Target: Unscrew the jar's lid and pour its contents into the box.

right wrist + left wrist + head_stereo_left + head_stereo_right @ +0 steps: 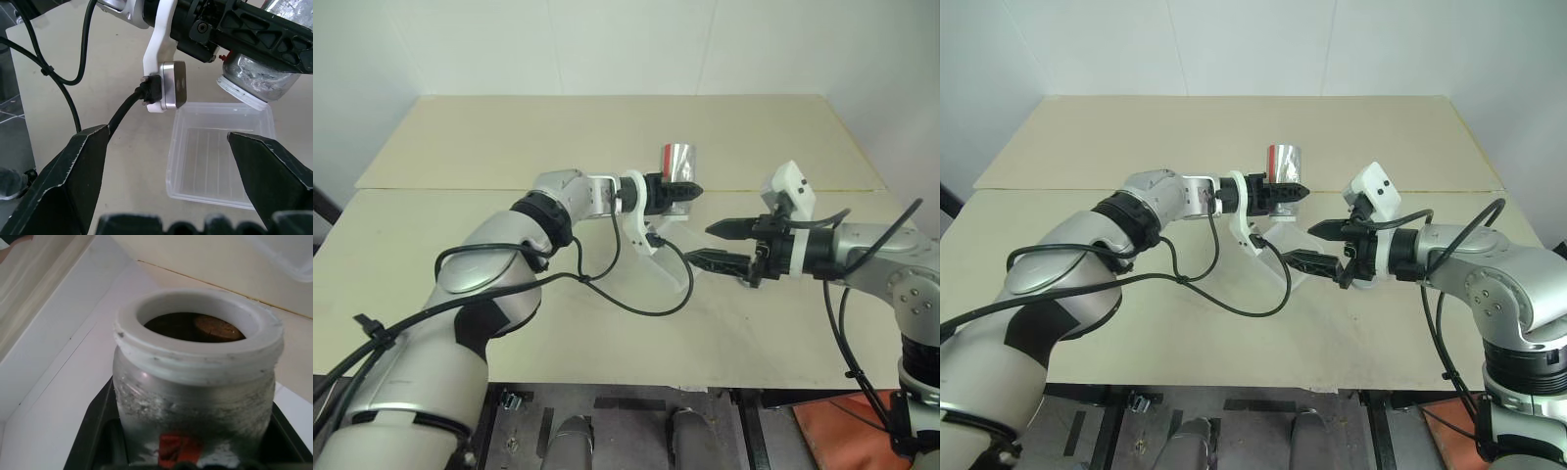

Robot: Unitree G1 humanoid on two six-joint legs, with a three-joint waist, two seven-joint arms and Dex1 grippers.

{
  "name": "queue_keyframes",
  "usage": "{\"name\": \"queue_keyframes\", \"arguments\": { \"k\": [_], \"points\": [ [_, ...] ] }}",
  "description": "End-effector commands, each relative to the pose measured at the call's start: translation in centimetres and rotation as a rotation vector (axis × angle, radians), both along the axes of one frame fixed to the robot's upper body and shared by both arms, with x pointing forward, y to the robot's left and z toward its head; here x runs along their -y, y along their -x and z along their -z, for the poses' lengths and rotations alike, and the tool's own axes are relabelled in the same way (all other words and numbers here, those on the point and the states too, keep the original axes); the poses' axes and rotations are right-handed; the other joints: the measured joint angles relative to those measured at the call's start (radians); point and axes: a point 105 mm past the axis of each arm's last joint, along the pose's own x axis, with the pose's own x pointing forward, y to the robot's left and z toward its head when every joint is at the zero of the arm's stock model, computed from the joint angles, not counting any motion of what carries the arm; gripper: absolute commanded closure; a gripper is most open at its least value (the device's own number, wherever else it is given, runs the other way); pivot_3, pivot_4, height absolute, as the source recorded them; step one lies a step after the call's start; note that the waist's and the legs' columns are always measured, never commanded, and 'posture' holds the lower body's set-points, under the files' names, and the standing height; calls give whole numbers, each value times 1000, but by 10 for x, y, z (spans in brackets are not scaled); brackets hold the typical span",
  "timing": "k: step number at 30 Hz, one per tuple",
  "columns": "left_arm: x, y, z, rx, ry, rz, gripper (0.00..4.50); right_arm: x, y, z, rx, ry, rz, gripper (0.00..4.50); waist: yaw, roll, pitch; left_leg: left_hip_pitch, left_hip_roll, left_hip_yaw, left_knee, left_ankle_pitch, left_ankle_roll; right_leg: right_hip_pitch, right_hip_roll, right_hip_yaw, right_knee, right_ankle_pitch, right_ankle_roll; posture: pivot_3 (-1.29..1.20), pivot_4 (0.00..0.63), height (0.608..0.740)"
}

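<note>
My left gripper (683,186) is shut on the jar (681,160), a shiny silver cylinder with a red mark, held above the table. The jar (257,81) is tilted, its white threaded mouth (198,330) open, and brown contents (195,327) sit inside. The mouth hangs over the far edge of the box (220,161), a clear shallow tray resting empty on the table. Right of the box, my right gripper (720,245) is open with nothing between its fingers (73,176), aimed at the box and jar. The lid is on the table under my right gripper, mostly hidden by it.
The beige table (509,147) has a seam across its middle and white walls behind it. A black cable (636,294) loops from my left wrist over the table near the box. An orange-red object (842,431) lies below the table's front right corner.
</note>
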Motion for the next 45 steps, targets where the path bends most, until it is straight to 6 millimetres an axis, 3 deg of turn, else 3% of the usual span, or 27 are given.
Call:
{"name": "queue_keyframes", "arguments": {
  "k": [1, 7, 10, 12, 15, 17, 19, 21, 24, 33, 35, 40, 45],
  "points": [
    [1, 2, -21, -111, 161, -17, 2553, 0, 3, -7, 61, 11, -5, 55, 0, 0, 0, 0, 0, 0, 0, 0, 0, 0, 0, 0, 0, 0, 0, 0, 150, 740],
    [-39, -16, -74, -421, 568, -215, 2553, 8, 1, -10, 91, 10, 14, 55, -3, 0, 0, 0, 0, 0, 0, 2, -4, 0, 0, 0, 0, 0, 0, 0, 150, 740],
    [-59, -23, -87, -580, 728, -287, 2553, 10, 0, -11, 96, 10, 21, 55, -8, 0, 0, 0, 0, 0, 0, 2, -4, 0, 0, 0, 0, 0, 0, 0, 150, 740],
    [-72, -31, -90, -800, 913, -341, 2553, 12, 0, -11, 99, 9, 26, 55, -10, 0, 0, 1, 0, 0, 0, 2, -4, 1, 0, 0, 0, 0, 0, 0, 150, 740],
    [-93, -44, -83, -1356, 1257, -417, 2553, 12, 0, -10, 97, 6, 29, 55, -15, 0, 0, 1, 0, 0, 0, 2, -4, 2, 0, 0, 1, 0, 0, 0, 150, 740],
    [-105, -46, -72, -1594, 1406, -454, 2553, 11, 2, -8, 90, 2, 28, 55, -24, 0, 0, 1, 0, 0, 0, 2, -3, 2, 0, 0, 2, 0, 0, 0, 150, 740],
    [-116, -46, -52, -1744, 1518, -543, 2553, 10, 4, -4, 80, -2, 25, 55, -38, 0, 0, 1, 0, -1, 0, 2, -3, 2, 0, 0, 2, 0, 0, 0, 150, 740],
    [-124, -41, -36, -1860, 1630, -507, 2553, 8, 6, -1, 70, -3, 20, 55, -47, 1, 0, 2, 0, -1, 1, 2, -3, 3, 0, 0, 2, 0, 0, 0, 150, 740],
    [-131, -32, -20, -1774, 1628, -514, 2553, 6, 6, -1, 70, -2, 15, 55, -58, 1, -1, 5, 1, -1, 1, 2, -3, 4, 0, 0, 3, 0, 0, 0, 150, 740],
    [-132, -26, -22, -1686, 1599, -517, 2553, 6, 1, -7, 87, 1, 18, 55, -44, 1, -1, 5, 0, -1, 1, 3, -4, 4, 0, 0, 2, 1, -1, 0, 150, 740],
    [-127, -23, -21, -1529, 1479, -530, 2553, 5, 2, -5, 83, 1, 16, 55, -43, 1, -1, 4, 0, -1, 1, 3, -4, 4, 0, 0, 2, 1, -1, 0, 150, 740],
    [-99, -15, -39, -847, 968, -453, 2553, 7, 1, -8, 91, 5, 21, 55, -38, 0, 0, 5, 0, 0, 1, 6, -10, 4, 0, 0, -1, 1, -1, 0, 150, 740],
    [-50, -9, -53, -264, 443, -260, 2553, 11, -4, -14, 115, 5, 34, 55, -16, 0, 0, 3, 0, 0, 1, 5, -8, 4, 0, 0, -2, 2, 0, 0, 150, 740]
  ]
}}
